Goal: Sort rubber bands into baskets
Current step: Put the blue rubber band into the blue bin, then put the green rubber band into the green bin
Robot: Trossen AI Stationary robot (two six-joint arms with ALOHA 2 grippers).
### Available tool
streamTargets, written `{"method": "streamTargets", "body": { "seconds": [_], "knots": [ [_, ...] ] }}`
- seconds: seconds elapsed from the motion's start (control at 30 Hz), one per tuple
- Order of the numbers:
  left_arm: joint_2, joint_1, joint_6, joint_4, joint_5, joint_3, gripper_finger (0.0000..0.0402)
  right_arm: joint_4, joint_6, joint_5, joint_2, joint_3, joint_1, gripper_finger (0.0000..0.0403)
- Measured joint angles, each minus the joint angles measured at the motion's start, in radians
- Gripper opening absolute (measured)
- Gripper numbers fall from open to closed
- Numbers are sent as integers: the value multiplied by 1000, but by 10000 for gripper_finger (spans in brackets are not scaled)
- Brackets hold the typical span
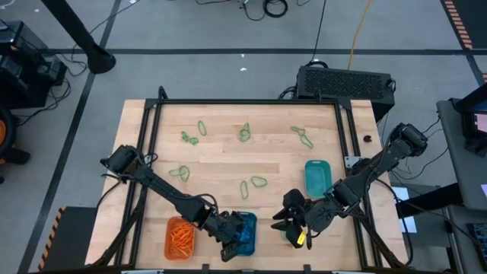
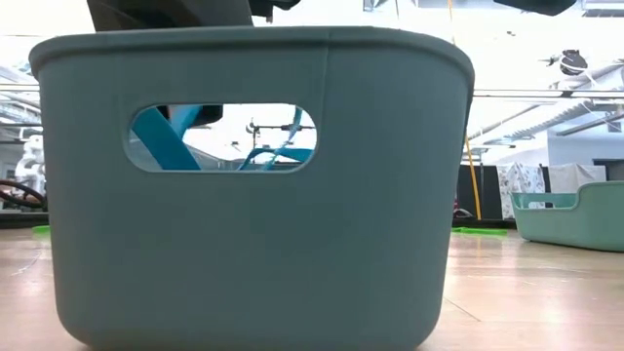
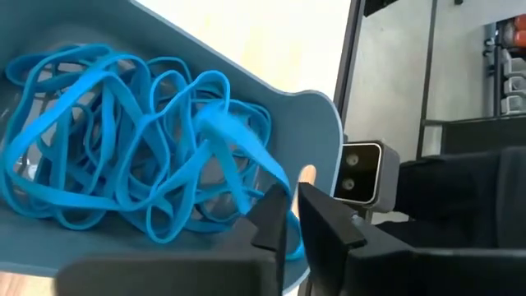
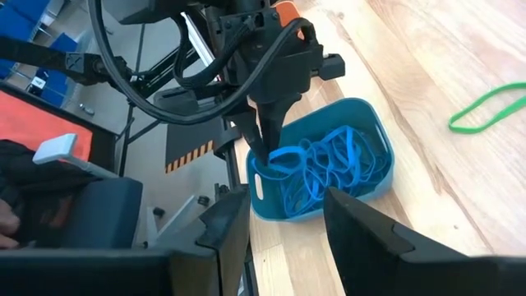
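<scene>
At 6 o'clock on the table [image 1: 228,156] we find the blue basket [image 1: 245,232], a tangle of blue bands [image 3: 123,156] in it. Left gripper [image 1: 230,242] hangs over that tangle, fingers a narrow slit apart, a blue band at the tips. Orange basket [image 1: 180,237] at 7 o'clock holds orange bands [image 1: 182,236]. Teal basket [image 1: 317,176] sits at 4 o'clock. Right gripper [image 1: 288,222] hangs just right of the blue basket, jaws parted, empty. Green bands [image 1: 259,182] lie scattered across the table. No writing readable.
</scene>
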Motion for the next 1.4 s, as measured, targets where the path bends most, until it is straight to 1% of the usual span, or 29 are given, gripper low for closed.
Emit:
{"method": "streamTargets", "body": {
  "seconds": [0.2, 0.27, 0.3, 0.37, 0.43, 0.5, 0.6, 0.73, 0.9, 1.03, 1.1, 1.17, 1.27, 1.4],
  "knots": [
    [-1, 20, -2, 0, 11, 0, 91, 0, 32, -7, 0, 0, 12, 148],
    [-8, 38, -21, -10, 51, 0, 107, 0, 34, -8, 0, 0, 21, 148],
    [-11, 52, -47, -8, 99, 0, 113, 0, 37, -9, 0, 0, 27, 148],
    [-11, 82, -62, -5, 194, 0, 118, 0, 41, -9, 0, 0, 40, 148],
    [-13, 104, -63, -12, 248, 0, 119, -2, 37, -9, 0, 0, 52, 148],
    [-20, 117, -62, -13, 256, 1, 120, -9, 38, -10, 0, 0, 59, 148],
    [-47, 128, 6, -131, 256, 26, 120, -11, 61, -9, 0, 0, 59, 148],
    [-103, 148, 151, -345, 180, 65, 120, 0, 75, -2, 1, 0, 53, 148],
    [-195, 164, 344, -485, 42, 71, 120, -3, 98, -1, 1, 0, -6, 148],
    [-298, 166, 519, -615, -139, 64, 120, 0, 131, 0, 1, 0, -103, 148],
    [-371, 166, 616, -655, -247, 43, 120, 0, 146, 14, 1, 0, -171, 148],
    [-447, 177, 717, -671, -322, 6, 120, 1, 165, 29, 1, 0, -244, 148],
    [-571, 230, 795, -655, -336, -79, 120, 5, 196, 17, 1, 0, -360, 148],
    [-735, 342, 810, -596, -337, -223, 120, 56, 191, -33, 1, 0, -489, 148]
  ]
}}
